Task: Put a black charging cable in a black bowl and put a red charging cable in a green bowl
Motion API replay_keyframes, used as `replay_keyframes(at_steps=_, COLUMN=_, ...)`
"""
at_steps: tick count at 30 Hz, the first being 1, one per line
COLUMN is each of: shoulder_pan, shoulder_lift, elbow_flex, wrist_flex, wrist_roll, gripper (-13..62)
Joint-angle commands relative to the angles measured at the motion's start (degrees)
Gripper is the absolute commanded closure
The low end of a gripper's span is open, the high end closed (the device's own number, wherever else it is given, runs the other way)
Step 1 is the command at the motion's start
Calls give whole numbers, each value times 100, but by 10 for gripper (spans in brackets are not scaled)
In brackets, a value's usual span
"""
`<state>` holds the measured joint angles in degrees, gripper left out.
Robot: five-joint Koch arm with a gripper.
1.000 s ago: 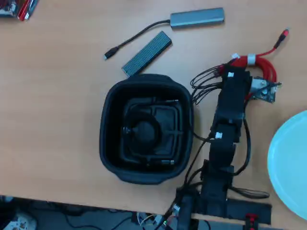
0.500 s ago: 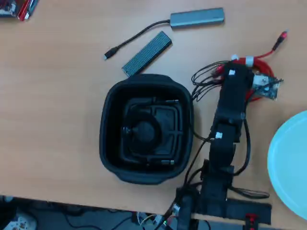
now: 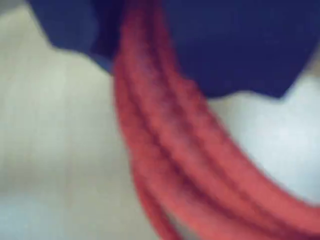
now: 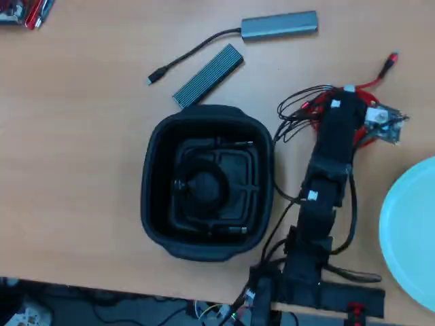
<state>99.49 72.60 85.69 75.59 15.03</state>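
1. Wrist view is filled by strands of the red charging cable (image 3: pixel 170 150), blurred and very close, running from under a dark blue-black part of the gripper at the top; pale table shows on both sides.
2. Overhead, the red charging cable (image 4: pixel 372 83) lies on the wooden table (image 4: pixel 75 149) at upper right, mostly hidden beneath the arm's head; only a loop and its red plug end (image 4: pixel 392 59) stick out.
3. The gripper (image 4: pixel 355 109) sits directly over the coil. I cannot tell whether the jaws are spread or pinching the strands: the overhead view hides the tips and the wrist view is too blurred.
4. The green bowl (image 4: pixel 408 234) is at the right edge, apart from the coil and nearer the arm's base.
5. The black bowl (image 4: pixel 207 182) stands to the left with the black charging cable (image 4: pixel 204 187) apparently already inside.
6. To do this step well, I judge the grip should take several strands together, not one, then lift clear before swinging toward the green bowl.
7. Risk: the trailing plug end may drag or snag on the arm's loose black wires (image 4: pixel 296 112) just beside the coil.
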Motion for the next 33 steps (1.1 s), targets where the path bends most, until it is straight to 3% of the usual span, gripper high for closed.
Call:
replay_keyframes(at_steps=1, shoulder_pan=185, shoulder_lift=949, elbow_flex=-475, wrist_flex=-35, wrist_roll=0, gripper=564)
replay_keyframes(at_steps=19, shoulder_pan=589, shoulder_lift=4667, elbow_flex=-492, wrist_flex=-800, wrist_roll=-185, gripper=564)
replay_keyframes(at_steps=27, shoulder_pan=2153, shoulder_lift=5607, elbow_flex=-316, wrist_flex=-686, wrist_roll=-211, gripper=564)
replay_keyframes(at_steps=33, shoulder_pan=3735, shoulder_lift=5695, elbow_flex=483, wrist_flex=-519, wrist_roll=-211, gripper=564)
